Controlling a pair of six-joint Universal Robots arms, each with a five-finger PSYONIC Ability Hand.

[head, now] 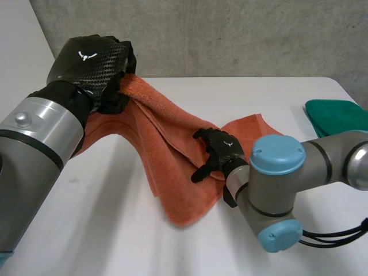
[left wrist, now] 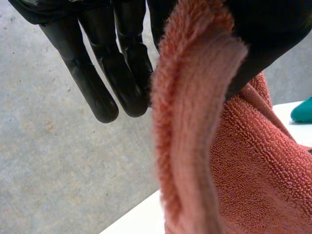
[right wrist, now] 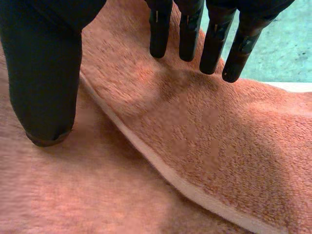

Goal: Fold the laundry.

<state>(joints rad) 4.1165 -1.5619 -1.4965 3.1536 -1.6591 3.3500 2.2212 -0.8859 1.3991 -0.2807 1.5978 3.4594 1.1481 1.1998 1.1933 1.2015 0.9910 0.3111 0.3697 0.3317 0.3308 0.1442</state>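
Observation:
An orange towel lies spread across the middle of the white table. One of its edges is lifted toward the far left. My left hand holds that raised edge above the table. In the left wrist view the towel's hem runs between the thumb and the fingers, which are closed on it. My right hand hovers over the towel's middle, beside a fold. Its fingers are straight and its thumb stands apart above the towel, holding nothing.
A folded green cloth lies at the table's far right edge, and its corner shows past the towel. A grey concrete wall rises behind the table. Bare table lies in front of the towel.

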